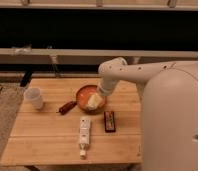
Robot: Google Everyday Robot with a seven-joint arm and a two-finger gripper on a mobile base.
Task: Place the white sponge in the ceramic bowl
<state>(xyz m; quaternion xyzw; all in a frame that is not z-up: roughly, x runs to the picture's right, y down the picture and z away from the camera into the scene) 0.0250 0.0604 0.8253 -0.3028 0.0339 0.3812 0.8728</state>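
Note:
The ceramic bowl (84, 93) is an orange round dish near the middle of the wooden table, with a reddish-brown stub handle (67, 107) pointing to the front left. The white sponge (94, 102) is a pale cream block lying inside the bowl, toward its right side. My gripper (101, 91) hangs at the end of the white arm, just above the bowl's right rim and close over the sponge. I cannot tell whether it still touches the sponge.
A white cup (33, 97) stands at the table's left. A long white bottle-like object (84, 131) lies in front of the bowl. A dark flat bar (109, 121) lies to its right. My white body (172, 120) fills the right side.

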